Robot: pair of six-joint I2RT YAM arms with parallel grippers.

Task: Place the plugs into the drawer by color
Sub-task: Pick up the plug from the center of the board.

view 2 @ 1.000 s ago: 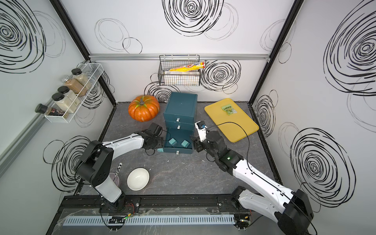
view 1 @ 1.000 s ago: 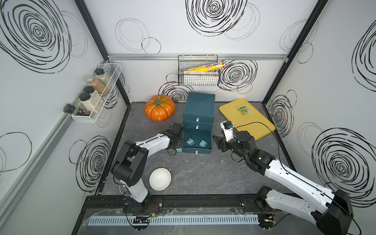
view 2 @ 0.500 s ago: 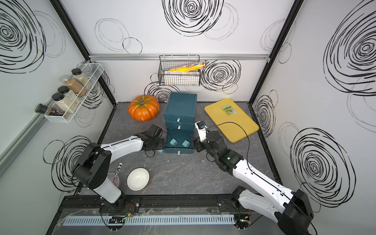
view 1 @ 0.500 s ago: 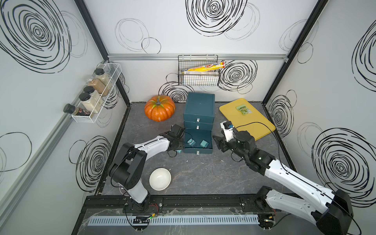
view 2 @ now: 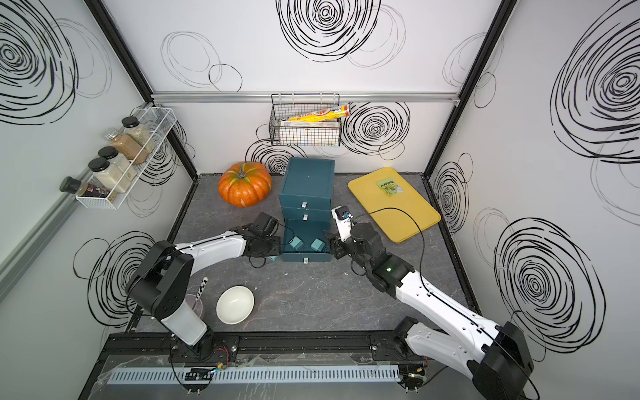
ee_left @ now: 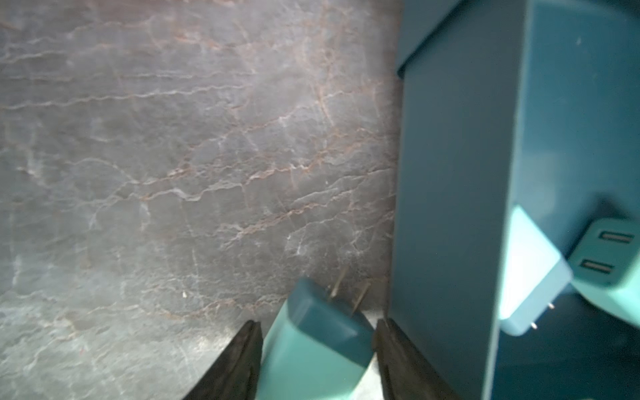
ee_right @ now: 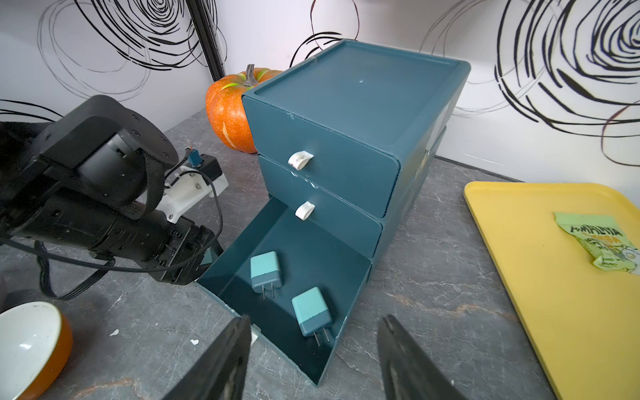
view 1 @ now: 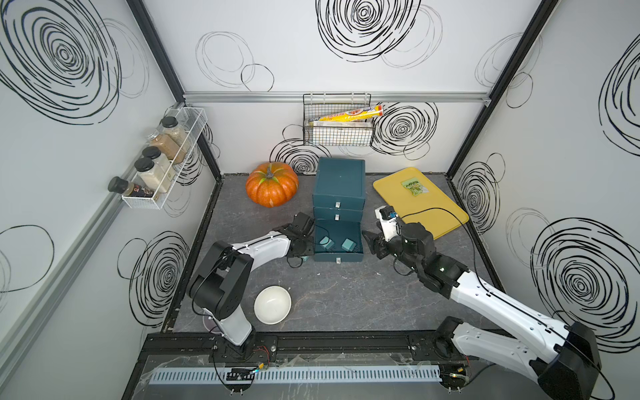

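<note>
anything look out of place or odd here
One teal plug is outside the open bottom drawer, beside its side wall, between the left gripper's jaws; two matching plugs lie inside. Small white crumbs dot the tabletop nearby.

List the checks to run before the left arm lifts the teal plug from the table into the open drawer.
1. Loose teal plug sits between the left gripper jaws: ok.
2. Jaws clamped firmly on it: cannot tell.
3. Bottom drawer pulled open: ok.
4. Free floor beside the two stored plugs: ok.
5. Right gripper open and empty: ok.
</note>
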